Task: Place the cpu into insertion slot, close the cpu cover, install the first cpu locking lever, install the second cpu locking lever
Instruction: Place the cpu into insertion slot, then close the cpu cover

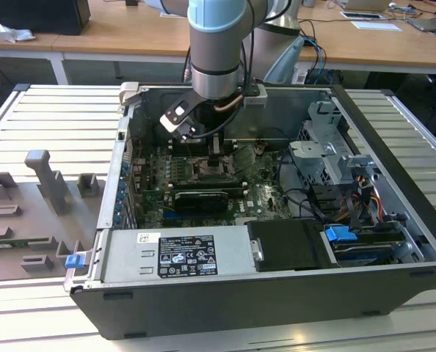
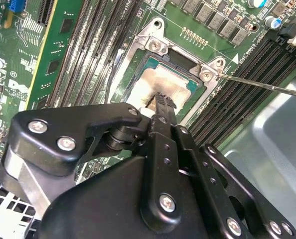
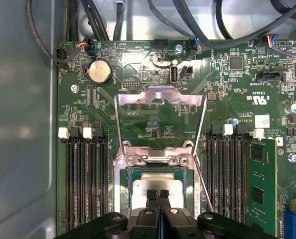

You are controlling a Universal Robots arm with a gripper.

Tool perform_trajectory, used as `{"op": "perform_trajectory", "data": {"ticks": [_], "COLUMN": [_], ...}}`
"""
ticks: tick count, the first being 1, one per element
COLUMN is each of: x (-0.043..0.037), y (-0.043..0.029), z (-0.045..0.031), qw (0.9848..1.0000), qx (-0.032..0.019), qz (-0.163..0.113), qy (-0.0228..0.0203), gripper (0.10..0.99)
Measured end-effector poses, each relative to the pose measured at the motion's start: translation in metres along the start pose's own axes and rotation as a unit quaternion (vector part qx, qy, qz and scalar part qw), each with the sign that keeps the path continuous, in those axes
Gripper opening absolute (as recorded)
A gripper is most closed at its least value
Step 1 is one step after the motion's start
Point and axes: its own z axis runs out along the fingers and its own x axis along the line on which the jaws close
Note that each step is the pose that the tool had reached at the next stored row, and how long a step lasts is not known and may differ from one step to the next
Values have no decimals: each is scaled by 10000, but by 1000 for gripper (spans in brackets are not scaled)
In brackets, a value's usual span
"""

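The black claw, fingertips pinched narrow together, sits right over the small pale silver-beige square cpu. The cpu lies in the metal-framed socket of the green motherboard. The thin silvery hinged cpu cover lies flipped open.

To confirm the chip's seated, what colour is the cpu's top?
Pale silver-beige metal on the cpu, best seen in the first wrist view.
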Motion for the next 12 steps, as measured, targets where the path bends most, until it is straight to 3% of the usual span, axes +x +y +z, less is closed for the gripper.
{"op": "perform_trajectory", "data": {"ticks": [12], "x": [2], "y": [23], "z": [-68], "qw": [10000], "qx": [1], "qz": [-1], "qy": [0], "gripper": [106]}}
